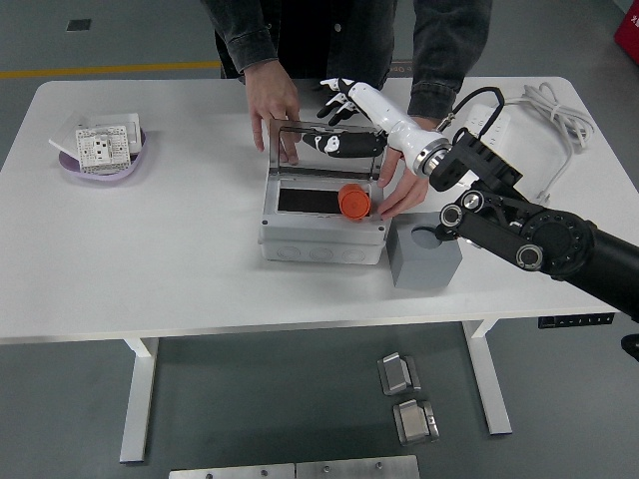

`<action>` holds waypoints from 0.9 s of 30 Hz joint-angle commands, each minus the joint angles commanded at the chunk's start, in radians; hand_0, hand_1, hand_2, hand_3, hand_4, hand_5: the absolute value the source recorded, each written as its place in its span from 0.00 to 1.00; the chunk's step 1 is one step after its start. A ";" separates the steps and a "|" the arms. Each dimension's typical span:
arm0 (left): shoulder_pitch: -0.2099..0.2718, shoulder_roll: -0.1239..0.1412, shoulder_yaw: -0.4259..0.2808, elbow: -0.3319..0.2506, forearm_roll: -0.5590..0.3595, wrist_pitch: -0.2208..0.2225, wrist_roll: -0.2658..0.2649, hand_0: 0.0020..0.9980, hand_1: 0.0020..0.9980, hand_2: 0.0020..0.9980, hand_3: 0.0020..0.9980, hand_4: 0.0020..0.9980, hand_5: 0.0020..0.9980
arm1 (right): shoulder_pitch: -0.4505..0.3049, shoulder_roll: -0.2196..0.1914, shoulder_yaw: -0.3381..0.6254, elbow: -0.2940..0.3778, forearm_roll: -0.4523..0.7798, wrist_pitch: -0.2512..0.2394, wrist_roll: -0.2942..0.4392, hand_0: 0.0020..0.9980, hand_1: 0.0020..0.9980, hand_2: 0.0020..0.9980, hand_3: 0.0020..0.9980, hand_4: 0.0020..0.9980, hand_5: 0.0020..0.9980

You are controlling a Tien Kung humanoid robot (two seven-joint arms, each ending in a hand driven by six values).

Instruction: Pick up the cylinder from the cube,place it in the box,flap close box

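While the cylinder (352,202) lay in the box (321,232), the right hand (344,112), fingers spread and empty, hovered over the raised lid (324,148) at twelve o'clock.
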 joint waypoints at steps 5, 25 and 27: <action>0.001 0.001 0.004 0.000 -0.003 0.000 0.000 0.62 0.63 0.59 0.68 0.71 0.26 | 0.044 -0.011 -0.015 -0.055 0.036 0.012 -0.005 0.73 0.65 0.66 0.84 0.84 0.40; -0.015 0.009 0.015 -0.004 0.004 0.000 0.001 0.62 0.63 0.59 0.68 0.71 0.26 | 0.125 0.065 -0.234 -0.265 0.255 0.033 0.006 0.83 0.78 0.78 0.85 0.89 0.59; -0.015 0.010 0.016 -0.004 0.004 0.000 0.001 0.62 0.63 0.59 0.68 0.71 0.26 | 0.125 0.069 -0.244 -0.263 0.260 0.030 0.007 0.83 0.78 0.78 0.84 0.89 0.60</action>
